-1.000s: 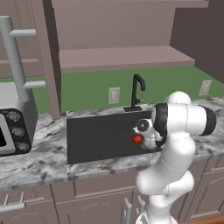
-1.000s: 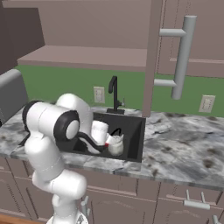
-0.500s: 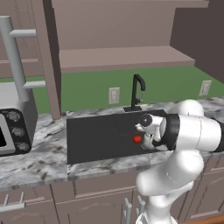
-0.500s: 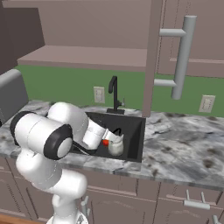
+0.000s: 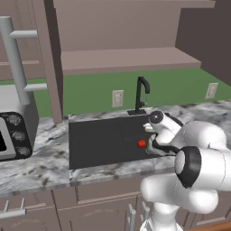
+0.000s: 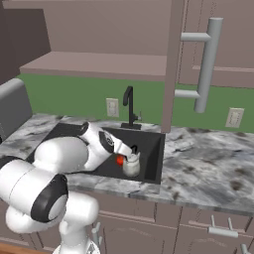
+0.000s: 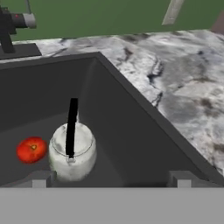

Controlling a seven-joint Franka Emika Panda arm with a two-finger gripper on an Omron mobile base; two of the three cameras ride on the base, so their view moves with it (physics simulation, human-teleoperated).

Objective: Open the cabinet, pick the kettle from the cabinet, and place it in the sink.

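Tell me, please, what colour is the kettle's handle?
Black, on the silvery-white kettle; clearest in the hand view.

1. Setting: a home kitchen, computer-rendered.
2. Dark sink [image 5: 103, 142] with black gooseneck faucet [image 5: 141, 92], set in a grey marbled counter [image 6: 208, 171].
3. Mauve-brown wall cabinet [image 5: 117, 31], doors open, long grey bar handle [image 6: 207, 64].
4. Green backsplash with wall sockets [image 5: 117, 98].
5. Countertop oven with knobs [image 5: 13, 135] at left.
6. Base cabinets [image 5: 67, 207] below.

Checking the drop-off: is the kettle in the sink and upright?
Yes: the kettle stands upright on the sink floor, handle on top, beside a red tomato.
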